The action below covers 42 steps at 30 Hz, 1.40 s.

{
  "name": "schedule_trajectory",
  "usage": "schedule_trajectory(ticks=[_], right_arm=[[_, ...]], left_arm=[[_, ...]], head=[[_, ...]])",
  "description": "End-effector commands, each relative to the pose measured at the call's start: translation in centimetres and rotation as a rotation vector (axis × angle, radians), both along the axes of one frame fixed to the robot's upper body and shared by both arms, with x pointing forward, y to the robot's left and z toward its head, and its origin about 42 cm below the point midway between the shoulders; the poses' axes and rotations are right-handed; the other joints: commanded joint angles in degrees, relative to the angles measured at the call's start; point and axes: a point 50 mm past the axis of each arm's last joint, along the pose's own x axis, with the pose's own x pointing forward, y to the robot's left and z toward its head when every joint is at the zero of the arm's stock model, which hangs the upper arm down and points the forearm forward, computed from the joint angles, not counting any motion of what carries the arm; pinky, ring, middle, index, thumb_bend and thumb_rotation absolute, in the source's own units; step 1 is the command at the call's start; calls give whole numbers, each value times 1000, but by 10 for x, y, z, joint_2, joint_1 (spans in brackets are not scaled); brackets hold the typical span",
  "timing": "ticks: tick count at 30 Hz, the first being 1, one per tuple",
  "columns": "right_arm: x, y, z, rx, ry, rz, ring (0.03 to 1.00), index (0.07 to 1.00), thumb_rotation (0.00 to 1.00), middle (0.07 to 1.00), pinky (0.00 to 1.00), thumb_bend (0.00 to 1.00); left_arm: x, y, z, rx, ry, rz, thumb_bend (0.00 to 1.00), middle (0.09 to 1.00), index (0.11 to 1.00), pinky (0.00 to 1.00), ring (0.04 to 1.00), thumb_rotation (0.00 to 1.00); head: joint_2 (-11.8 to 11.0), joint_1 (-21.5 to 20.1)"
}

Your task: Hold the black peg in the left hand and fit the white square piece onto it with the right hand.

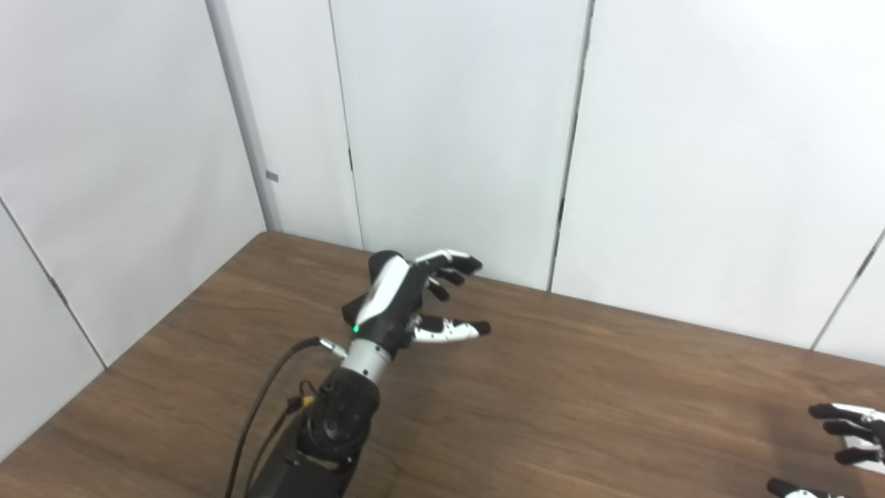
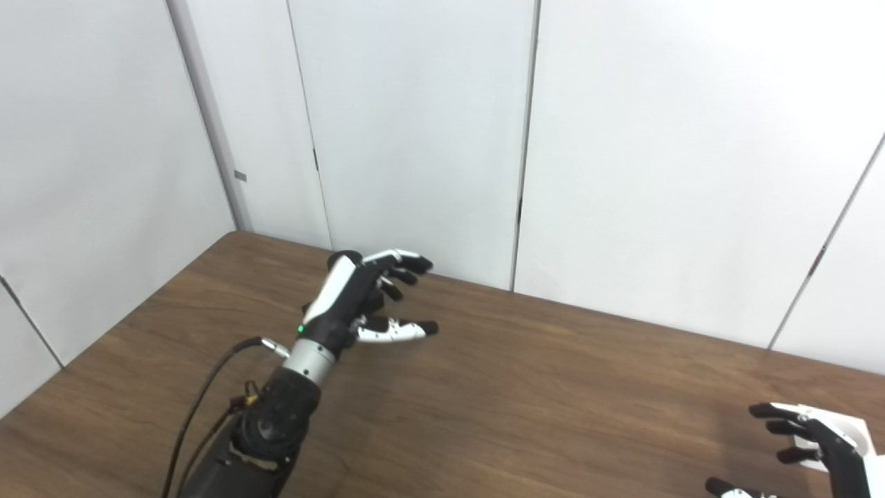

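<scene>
Nearest, at the lower right corner: the black-and-white right robot hand (image 2: pixel 809 443), fingers spread and curled slightly, holding nothing, hovering low over the brown wood-grain table (image 2: pixel 553 401). Just behind its fingers lies a flat white square piece with a round hole (image 2: pixel 847 432), on the tabletop, partly covered by the hand; whether fingertips touch it cannot be told. Left of centre: the left forearm, dark with a black cable looped beside it, rising from the bottom edge. Farther up, the black-and-white left robot hand (image 1: pixel 408 304) raised above the table, palm turned to the right, fingers and thumb apart, empty. The black peg: partly visible in both views, just behind the left hand, its long axis upright. Beyond, the table's far edge meets plain white wall panels (image 1: pixel 449 124). Judgement: the right hand is far nearer the white piece, which lies just beyond its fingers; the left hand is well apart from it across the table and does not hold the peg yet.
</scene>
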Motion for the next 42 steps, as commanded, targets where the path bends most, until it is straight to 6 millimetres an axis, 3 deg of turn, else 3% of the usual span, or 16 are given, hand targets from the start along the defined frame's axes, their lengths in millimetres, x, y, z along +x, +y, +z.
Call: schedule_trajectory(ticks=[1,7,11,16,19,23,28,42], right_arm=[[7,-2,17,-7,-78,13,664,623,0,703,492,646],[8,-3,16,-10,-76,14,663,620,0,699,494,647],[9,-4,14,-10,-76,17,664,625,0,702,496,648],[10,-3,14,-9,-77,19,666,625,0,702,499,649],[10,-3,14,-10,-78,19,668,625,0,702,498,648],[10,-4,14,-12,-83,20,663,623,0,700,491,648],[9,-2,17,-3,-78,17,651,621,0,701,475,642],[7,-3,20,-3,-88,15,635,619,0,695,457,629]], left_arm=[[10,9,33,40,-105,42,814,719,700,529,657,72],[14,25,42,98,-132,129,818,709,706,550,662,109],[15,37,48,170,-168,172,806,774,731,609,741,124],[18,54,55,251,-186,263,855,852,744,585,797,179],[20,65,57,300,-170,322,876,896,773,776,913,267],[22,75,58,339,-154,387,921,944,796,888,993,378],[23,80,58,368,-70,412,992,997,823,989,1000,418],[33,82,44,459,87,524,1000,1000,874,1000,1000,615]], head=[[0,0],[0,2],[-1,3],[-1,3],[-2,4],[-1,4],[1,2],[7,0]])
